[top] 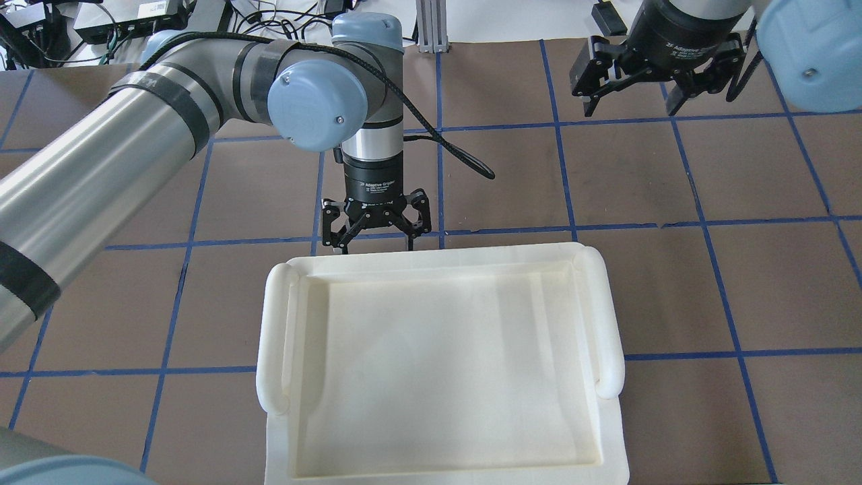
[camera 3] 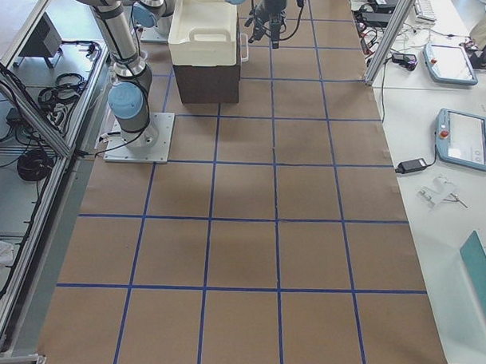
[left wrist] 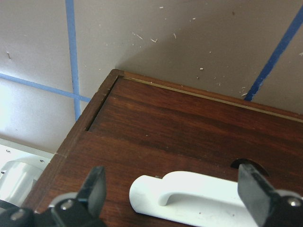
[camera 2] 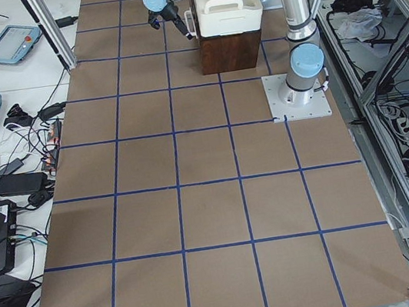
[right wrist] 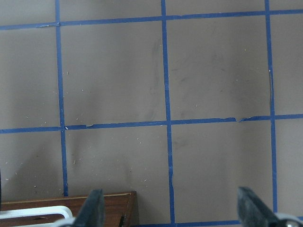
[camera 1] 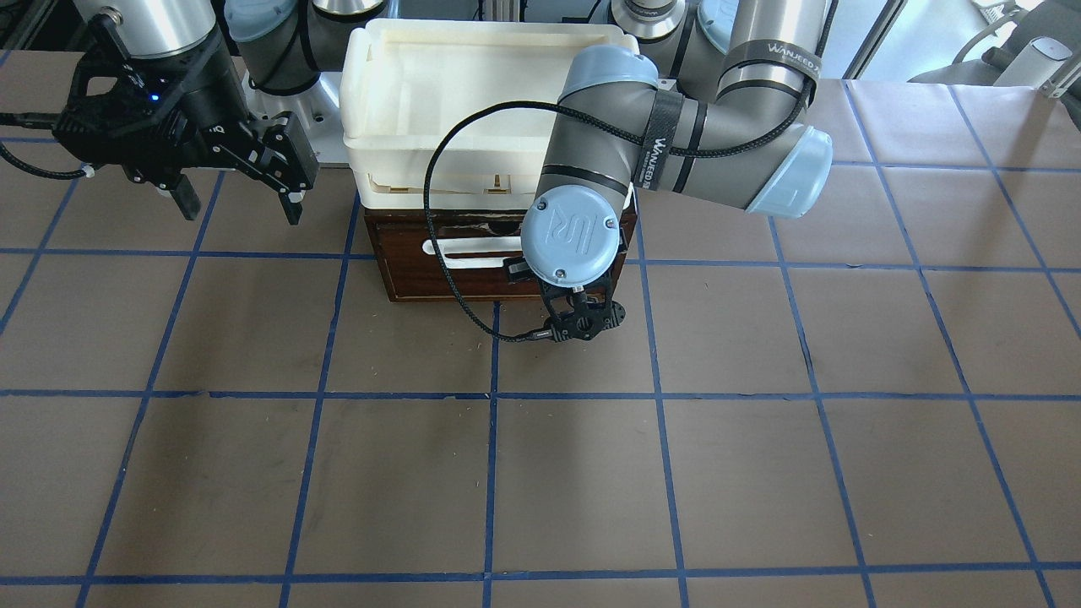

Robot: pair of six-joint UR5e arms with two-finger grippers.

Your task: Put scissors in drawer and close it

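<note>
1. The left gripper [top: 376, 245], fingers spread, is in front of one end of the white handle [left wrist: 189, 195] of the drawer [left wrist: 189, 127], whose front looks flush, seemingly shut.
2. The right gripper [top: 633, 108], fingers spread, hangs well aside, leaving room.
3. The scissors are unseen, presumably inside the drawer.

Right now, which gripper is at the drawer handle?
The left gripper: open, close in front of the drawer, at its white handle. The right gripper hangs open over the table, off to the drawer's side.
</note>
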